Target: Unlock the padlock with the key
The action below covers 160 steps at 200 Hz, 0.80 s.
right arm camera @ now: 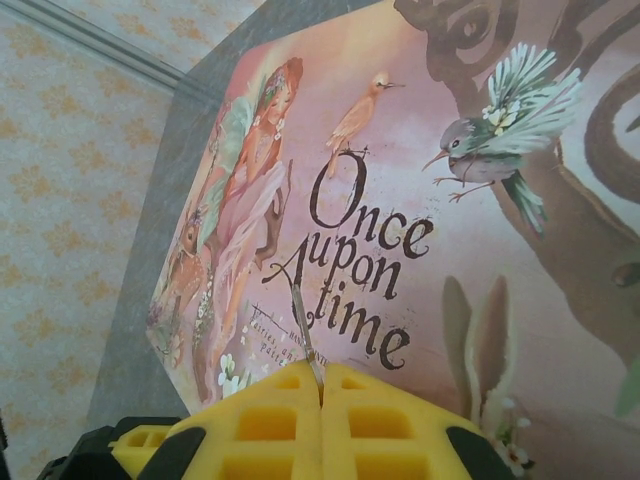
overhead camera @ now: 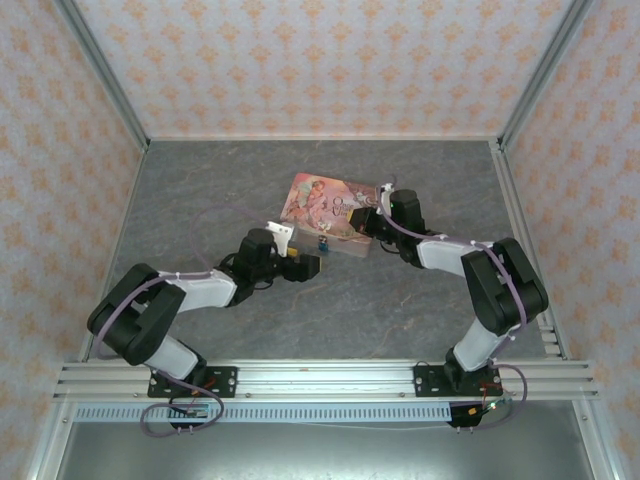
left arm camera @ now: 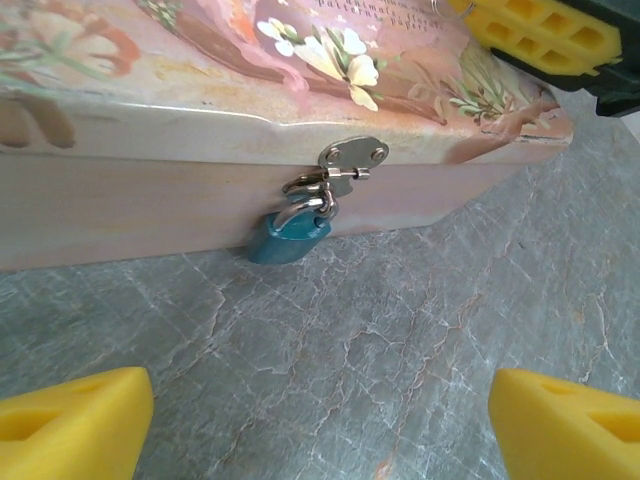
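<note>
pink "Once upon a time" illustrated box [overhead camera: 325, 205] is lying flat on grey marbled worktop [overhead camera: 200, 200] | silver hasp [left arm camera: 350, 160] is sitting on its front wall | peach patterned walls [overhead camera: 320, 60] are enclosing three sides

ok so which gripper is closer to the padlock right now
Left. The left gripper is open just in front of the padlock, which hangs on the front hasp of the box. The right gripper, shut on the key, is over the box lid, farther off.
</note>
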Motion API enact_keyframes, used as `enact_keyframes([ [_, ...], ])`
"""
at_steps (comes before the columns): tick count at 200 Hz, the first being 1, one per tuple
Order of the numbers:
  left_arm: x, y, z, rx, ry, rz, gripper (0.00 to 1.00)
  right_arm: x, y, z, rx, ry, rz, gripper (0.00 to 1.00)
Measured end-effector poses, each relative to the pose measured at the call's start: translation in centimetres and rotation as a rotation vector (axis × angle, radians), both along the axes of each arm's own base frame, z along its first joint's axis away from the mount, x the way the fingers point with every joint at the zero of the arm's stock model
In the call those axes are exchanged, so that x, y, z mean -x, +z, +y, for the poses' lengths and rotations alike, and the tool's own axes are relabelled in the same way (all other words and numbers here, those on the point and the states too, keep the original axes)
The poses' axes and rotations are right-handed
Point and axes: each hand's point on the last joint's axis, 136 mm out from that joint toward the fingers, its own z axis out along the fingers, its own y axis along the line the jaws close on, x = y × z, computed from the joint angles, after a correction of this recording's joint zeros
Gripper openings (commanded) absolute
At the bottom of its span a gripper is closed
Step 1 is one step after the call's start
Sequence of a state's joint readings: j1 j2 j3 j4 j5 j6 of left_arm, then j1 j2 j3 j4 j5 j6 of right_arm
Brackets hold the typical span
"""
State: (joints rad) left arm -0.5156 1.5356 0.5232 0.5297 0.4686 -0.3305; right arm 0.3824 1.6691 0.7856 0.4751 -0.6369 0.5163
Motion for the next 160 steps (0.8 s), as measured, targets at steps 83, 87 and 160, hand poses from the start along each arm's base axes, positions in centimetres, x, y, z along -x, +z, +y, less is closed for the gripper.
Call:
enact_keyframes([
  [83, -1.2, -1.1, -1.3, 0.012, -0.028, 0.017, 0.79, 0.4, 0.0, 0.0, -0.025, 0.000, -0.016, 0.00],
  [87, -1.4, -1.1, -1.5, 0.015, -0.030, 0.015, 0.79, 0.4, 0.0, 0.0, -0.026, -0.001, -0.016, 0.00],
  [160, -2.8, -2.5, -2.5, 0.028, -0.035, 0.013, 0.73, 0.4, 0.0, 0.0, -0.029, -0.002, -0.016, 0.00],
])
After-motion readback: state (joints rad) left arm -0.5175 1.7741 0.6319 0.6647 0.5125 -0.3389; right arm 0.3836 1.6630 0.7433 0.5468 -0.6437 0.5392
